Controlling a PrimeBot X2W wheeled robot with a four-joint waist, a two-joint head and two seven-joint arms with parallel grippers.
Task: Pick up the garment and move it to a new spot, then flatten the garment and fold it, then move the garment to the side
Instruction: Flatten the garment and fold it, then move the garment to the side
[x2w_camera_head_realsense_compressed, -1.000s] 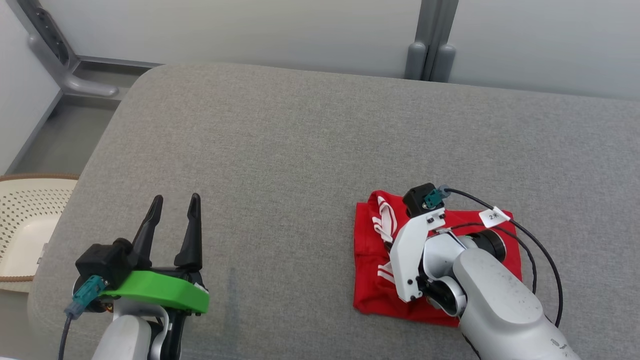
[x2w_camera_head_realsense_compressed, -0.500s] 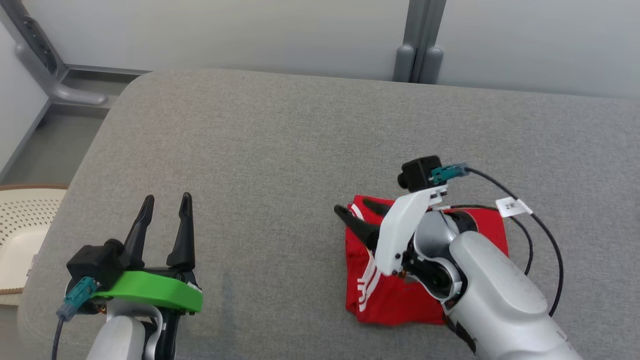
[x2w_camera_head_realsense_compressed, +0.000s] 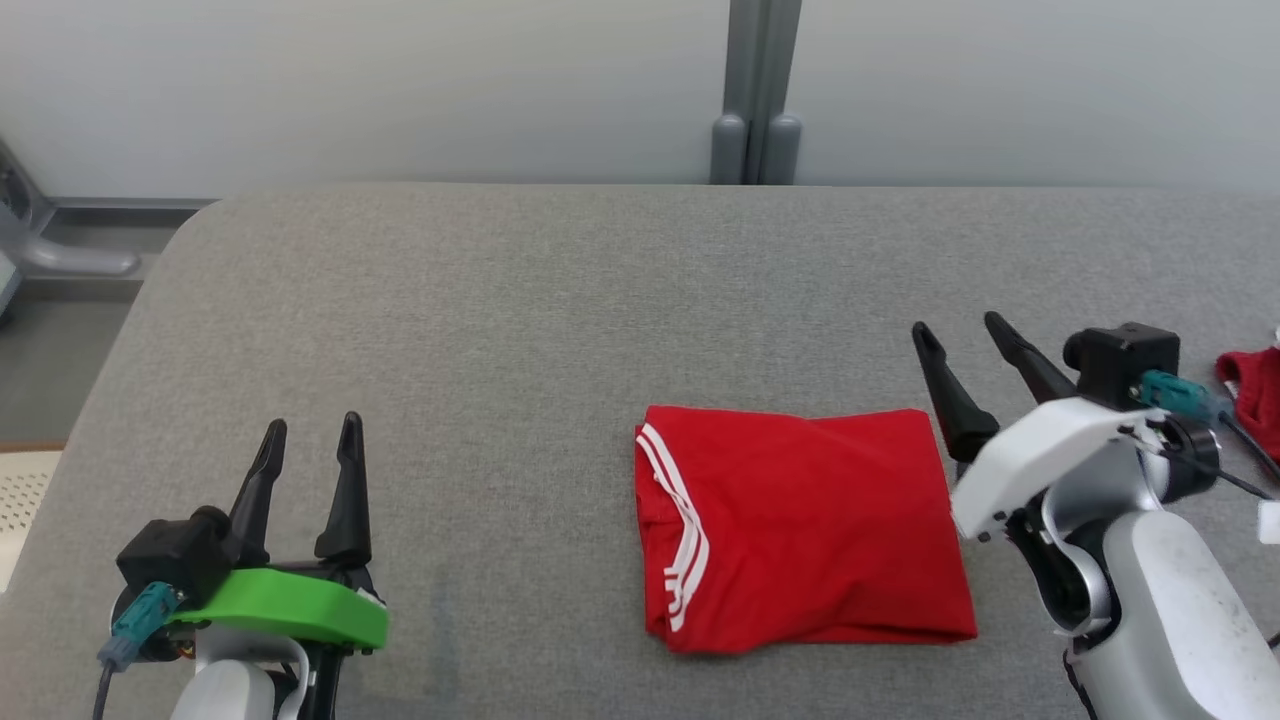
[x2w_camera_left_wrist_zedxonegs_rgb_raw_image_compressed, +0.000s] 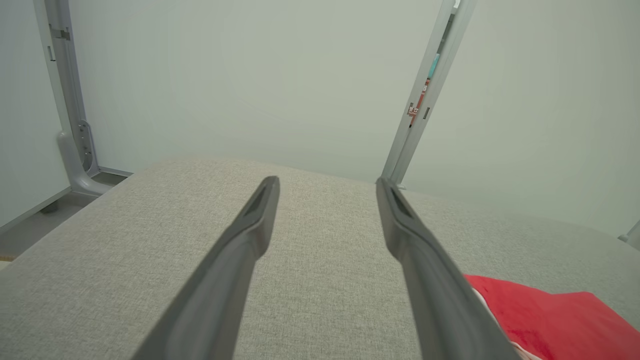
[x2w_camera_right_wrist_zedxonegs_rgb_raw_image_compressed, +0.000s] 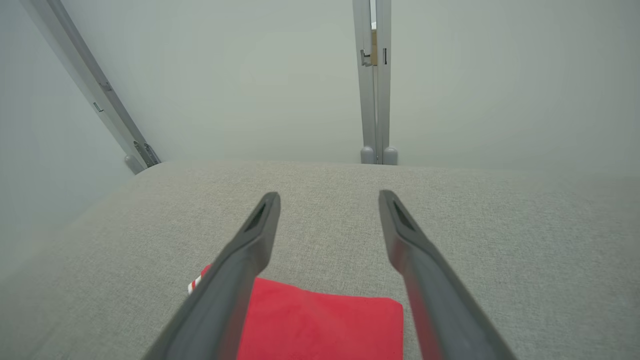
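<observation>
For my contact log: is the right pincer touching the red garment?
No. In the head view the right pincer overlaps the corner of the red garment; it is well above the cloth.

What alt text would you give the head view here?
A folded red garment with white stripes lies flat on a grey cushioned surface. The open left gripper sits at lower left, the open right gripper just right of the garment.

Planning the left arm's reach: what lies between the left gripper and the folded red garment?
Bare grey cushion, nothing else, between left gripper and red garment; the head view shows it.
</observation>
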